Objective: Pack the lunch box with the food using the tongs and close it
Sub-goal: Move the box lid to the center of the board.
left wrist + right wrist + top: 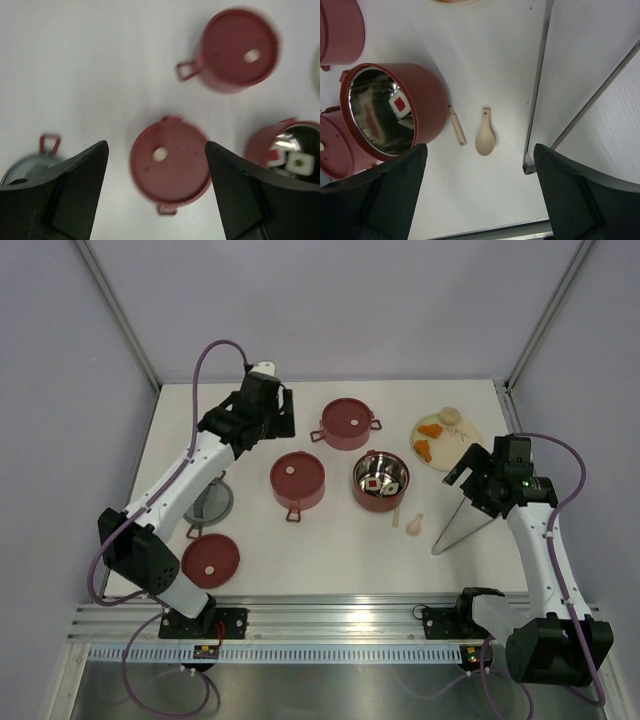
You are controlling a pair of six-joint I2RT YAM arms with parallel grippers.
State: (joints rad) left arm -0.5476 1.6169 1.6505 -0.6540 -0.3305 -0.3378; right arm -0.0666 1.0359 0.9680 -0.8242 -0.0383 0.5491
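The lunch box stands apart in three dark-red bowls. Two carry disc lids. The third bowl is uncovered, with food in its steel inside. More food, orange and beige, lies on the cream plate. The silver tongs lie flat on the table at the right. My left gripper hangs open above one lidded bowl, holding nothing. My right gripper is open and empty over bare table, with the tongs beside its right finger and the uncovered bowl at its left.
A grey lid and a loose dark-red disc lid lie at the left by the left arm. A small beige spoon and a short beige stick lie between the uncovered bowl and the tongs. The table's near edge rail runs just below.
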